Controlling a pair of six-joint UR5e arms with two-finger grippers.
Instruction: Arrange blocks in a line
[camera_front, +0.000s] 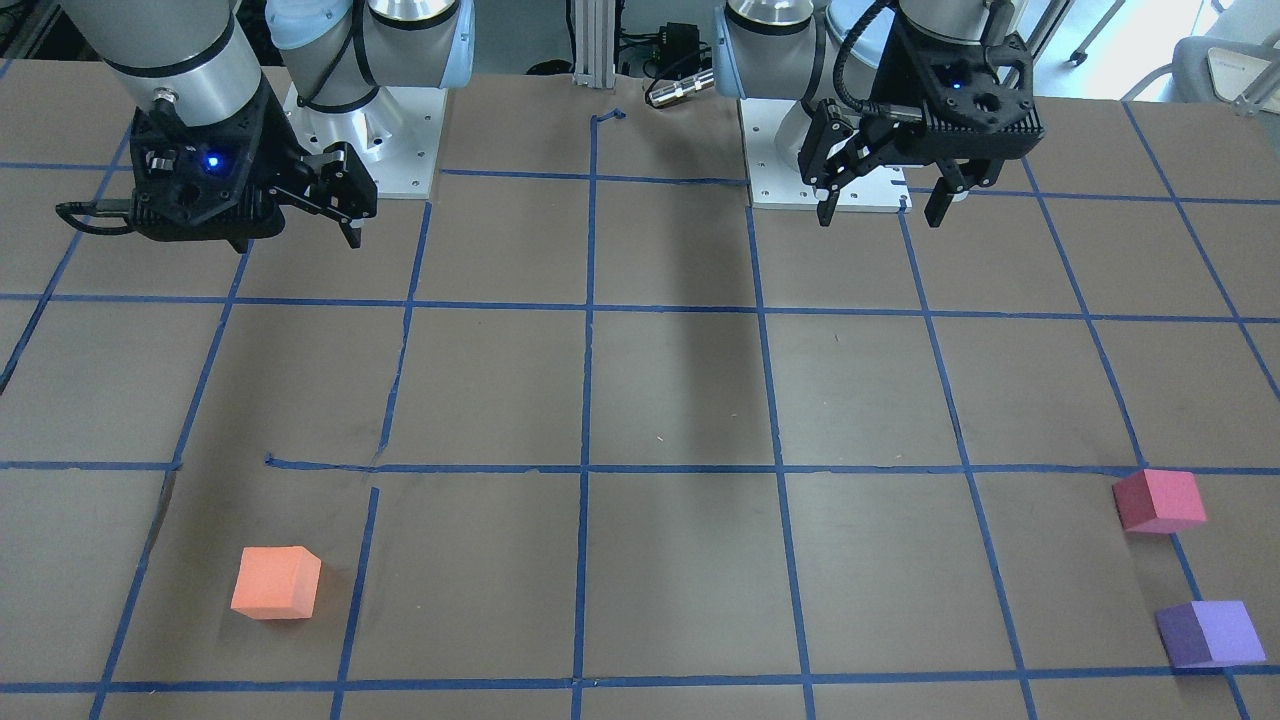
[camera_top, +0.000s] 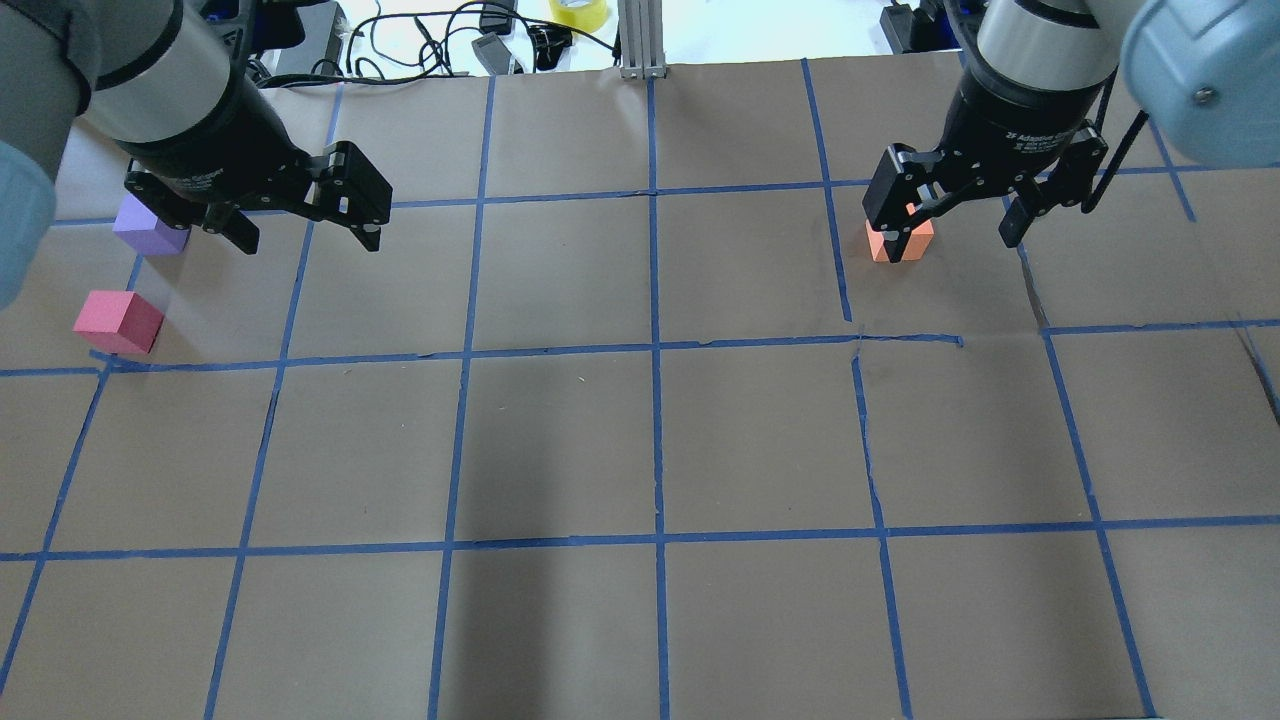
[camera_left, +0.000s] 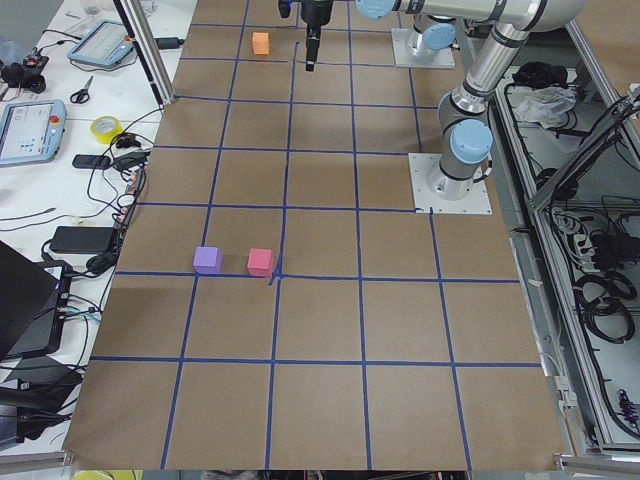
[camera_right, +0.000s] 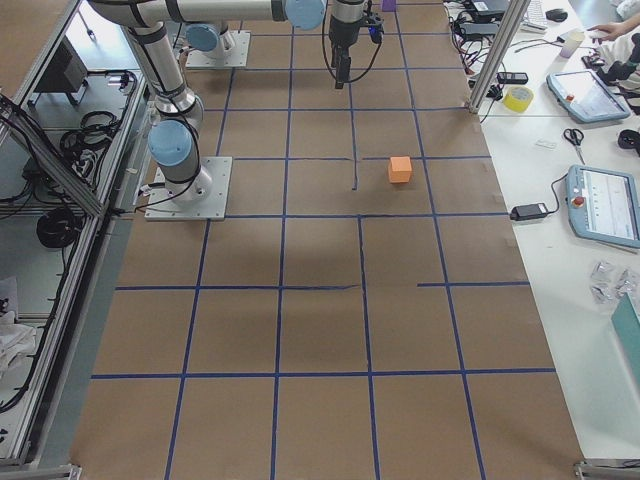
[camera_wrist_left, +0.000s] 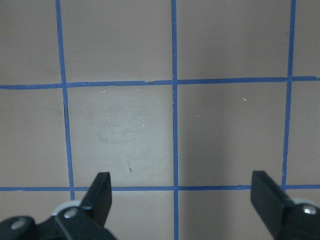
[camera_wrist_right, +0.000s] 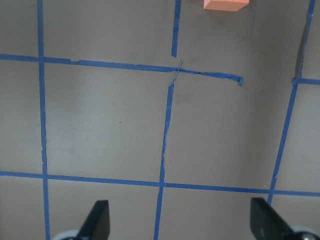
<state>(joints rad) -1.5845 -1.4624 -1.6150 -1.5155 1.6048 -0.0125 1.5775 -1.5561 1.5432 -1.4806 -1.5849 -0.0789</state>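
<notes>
My left gripper (camera_top: 308, 238) and right gripper (camera_top: 958, 238) both have jaws wide open, holding nothing. The orange block (camera_front: 277, 582) lies forward of my right jaws, so my right arm is nearer. The pink block (camera_front: 1160, 500) and purple block (camera_front: 1212, 634) sit well apart from the orange block, toward my left arm.

Brown table (camera_front: 680, 400) with blue tape grid (camera_front: 586, 400): orange block (camera_front: 277, 582) lower left; red block (camera_front: 1160, 500) above purple block (camera_front: 1210, 634), lower right.
</notes>
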